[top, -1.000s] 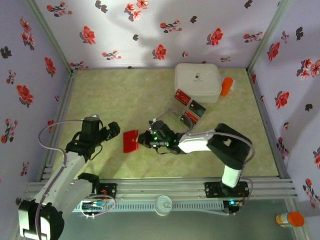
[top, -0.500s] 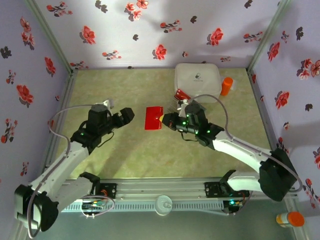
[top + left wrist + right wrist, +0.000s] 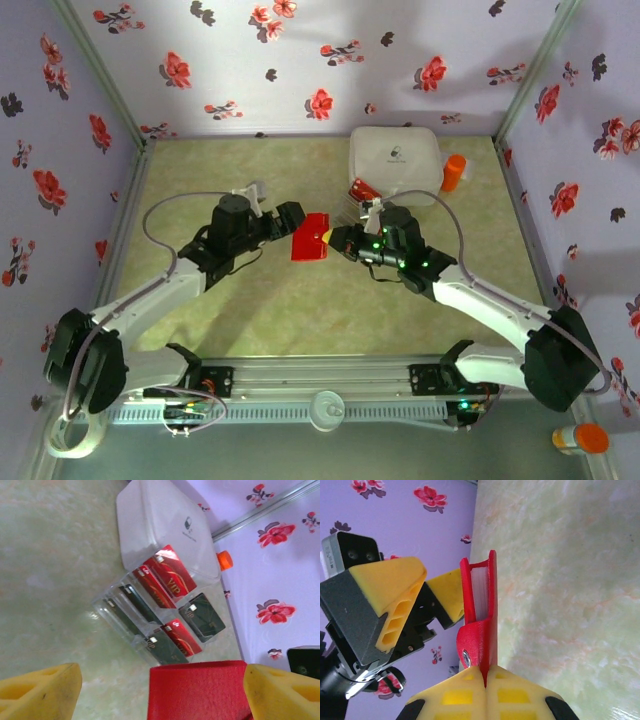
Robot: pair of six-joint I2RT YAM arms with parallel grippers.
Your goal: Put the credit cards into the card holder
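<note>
The holder (image 3: 309, 238) is seen at mid-frame in the top view, apparently lifted off the table (image 3: 240, 300). It is pinched at its right edge by the right gripper (image 3: 329, 238), whose fingers are pressed together on it beside the snap. In the right wrist view the holder is seen edge-on, its two flaps slightly parted and a pale pocket visible between them. The left gripper (image 3: 291, 222) is spread wide at the holder's free edge; whether a pad already touches cannot be told. The cards (image 3: 167, 577) are left in the clear tray (image 3: 107, 611) against the white box (image 3: 150, 520), in the upper right of the top view. The holder is judged light and fairly stiff, with a felt-like, grippy surface, so neither sagging nor slipping is likely. It is best taken at the free edge, on one flap alone, so that the pockets can be pulled open. The cards are judged stiff, thin and slick, and best gripped across a short edge.
</note>
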